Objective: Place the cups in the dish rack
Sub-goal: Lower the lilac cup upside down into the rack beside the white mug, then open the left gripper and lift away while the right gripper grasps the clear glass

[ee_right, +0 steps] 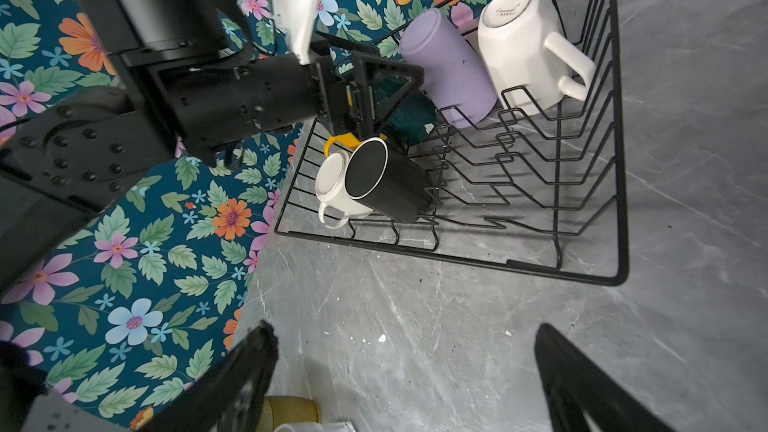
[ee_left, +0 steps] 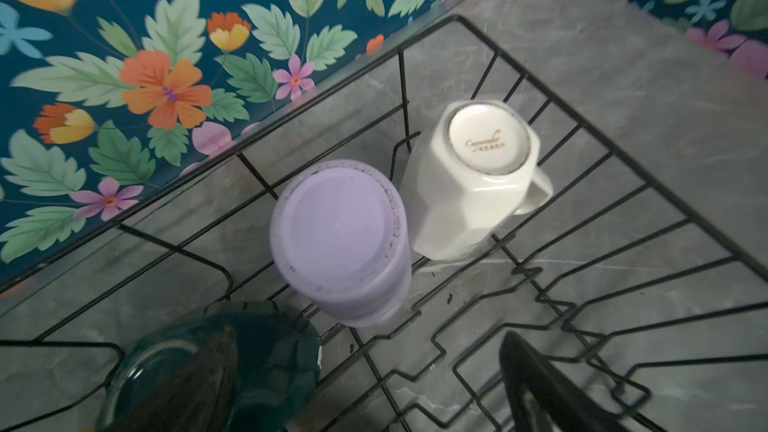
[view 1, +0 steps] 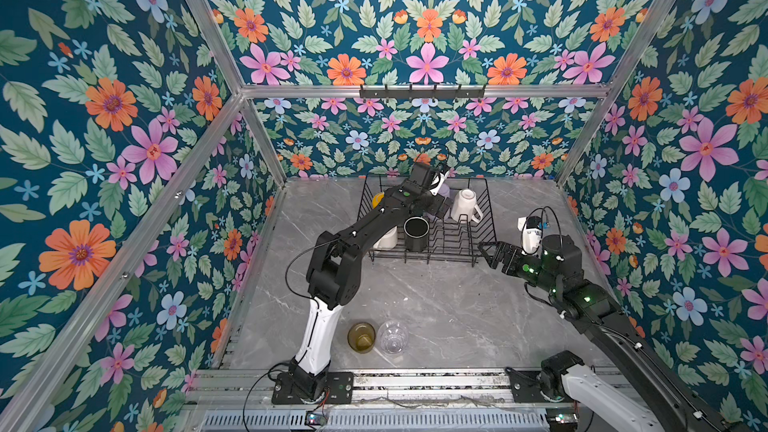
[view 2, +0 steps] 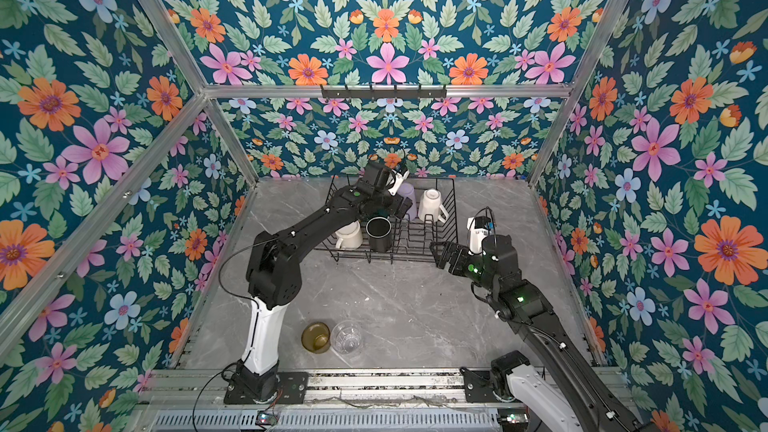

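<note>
The black wire dish rack (view 1: 491, 218) stands at the back of the table. Upside down inside it are a cream mug (view 1: 464, 203), a lilac tumbler (ee_left: 340, 238), a black mug (view 1: 415, 232), a white mug (view 2: 349, 236) and a yellow mug (view 1: 377, 200), which is mostly hidden by my left arm. My left gripper (view 1: 438, 207) reaches into the rack and stands open beside the tumbler, one finger over a teal mug (ee_right: 409, 114). My right gripper (view 1: 486, 255) hovers open and empty by the rack's front right corner. An olive glass (view 1: 360, 337) and a clear glass (view 1: 392, 337) stand near the front edge.
A black hook rail (view 1: 422, 92) hangs on the back wall's frame. Floral walls close in the marble table (view 1: 436, 309) on three sides. The arm bases sit on a metal rail (view 1: 415, 384) along the front edge.
</note>
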Tool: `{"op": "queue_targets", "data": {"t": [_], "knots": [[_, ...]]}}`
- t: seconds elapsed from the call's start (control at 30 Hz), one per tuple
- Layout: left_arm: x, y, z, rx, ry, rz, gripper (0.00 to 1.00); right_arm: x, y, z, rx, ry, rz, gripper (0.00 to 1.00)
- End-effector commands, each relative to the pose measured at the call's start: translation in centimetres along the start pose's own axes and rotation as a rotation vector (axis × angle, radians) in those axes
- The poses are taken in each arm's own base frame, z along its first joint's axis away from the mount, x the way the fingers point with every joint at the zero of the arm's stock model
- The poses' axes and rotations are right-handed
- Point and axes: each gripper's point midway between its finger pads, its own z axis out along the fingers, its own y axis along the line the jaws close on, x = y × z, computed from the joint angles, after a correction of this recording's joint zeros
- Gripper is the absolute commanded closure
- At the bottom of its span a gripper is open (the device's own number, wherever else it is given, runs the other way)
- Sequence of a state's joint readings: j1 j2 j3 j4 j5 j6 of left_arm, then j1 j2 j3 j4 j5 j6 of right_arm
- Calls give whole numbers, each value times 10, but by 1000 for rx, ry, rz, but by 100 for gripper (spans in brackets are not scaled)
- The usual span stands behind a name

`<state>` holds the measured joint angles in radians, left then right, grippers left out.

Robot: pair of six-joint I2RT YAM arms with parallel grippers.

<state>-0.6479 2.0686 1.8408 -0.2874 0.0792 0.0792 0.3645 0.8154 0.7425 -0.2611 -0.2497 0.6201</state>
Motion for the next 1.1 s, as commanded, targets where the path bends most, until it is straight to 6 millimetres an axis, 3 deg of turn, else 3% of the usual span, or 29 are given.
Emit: {"op": "queue_targets", "data": {"t": [0.0, 0.1, 0.2, 0.37, 0.5, 0.77, 0.97, 1.07], "knots": [[-47, 16, -38, -69, -227, -49, 0, 2, -5, 0, 40, 24, -31, 8], [-54, 33, -74, -117, -331, -111, 0, 9, -7, 3, 61, 76, -44, 13], [-49, 59, -108, -152, -417, -219, 0, 19, -2, 10, 87, 124, -94, 15], [-16, 112, -157, -184, -523, -448, 0, 53, 22, 28, 86, 255, -203, 19], [14, 134, -186, -237, -568, -538, 0, 89, 45, 42, 76, 357, -291, 21], [60, 147, -211, -346, -559, -607, 0, 179, 94, 59, 7, 586, -398, 28], [75, 155, -220, -386, -550, -633, 0, 229, 108, 65, -14, 711, -430, 36], [79, 156, -223, -390, -552, -641, 0, 244, 110, 67, -12, 752, -439, 41]]}}
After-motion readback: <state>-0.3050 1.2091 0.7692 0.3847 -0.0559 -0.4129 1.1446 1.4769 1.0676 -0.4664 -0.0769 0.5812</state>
